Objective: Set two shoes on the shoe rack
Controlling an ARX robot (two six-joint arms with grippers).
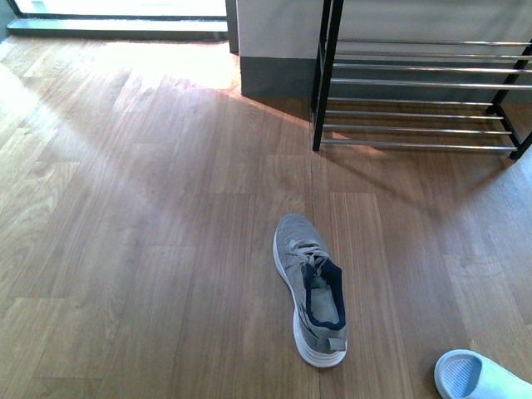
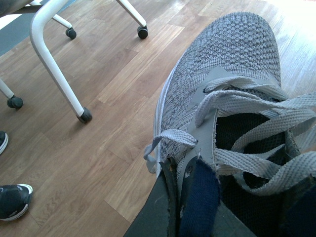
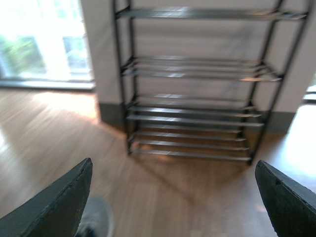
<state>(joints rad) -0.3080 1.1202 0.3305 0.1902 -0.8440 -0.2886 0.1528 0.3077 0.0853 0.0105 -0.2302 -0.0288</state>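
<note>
Grey sneaker (image 2: 222,74): it is appearing only in the left wrist view, with its toe pointing away from the left tool (image 2: 195,197). That tool is clamping the navy-lined collar beside the laces, one finger (image 2: 155,212) pressing on the outside. Whether the sole is touching the wooden floor (image 1: 150,249) cannot be told.

A second grey sneaker (image 1: 310,291) is lying upright on that floor, toe towards the shoe rack (image 1: 416,83) and well apart from it. No arm is near it, so it is judged to be a different shoe. A pale blue slide sandal (image 1: 478,376) is lying near its heel.

The right tool (image 3: 173,165) is gaping wide and holding nothing, facing the rack.

Step in hand, as judged: bringing the right tool in to grip the second sneaker, while the left holds its own still. A collar pinch is likely letting the toe sag, so the left tool's later swing to a tier is best kept slow. The sole should be bridging several rods before the tool opens.

The front view is showing neither arm and only the lower tiers. The blurred right wrist view alone is showing the upper tiers, and no shoes are showing on them. Only the left wrist view is showing the grip and the castored chair legs (image 2: 85,116).
</note>
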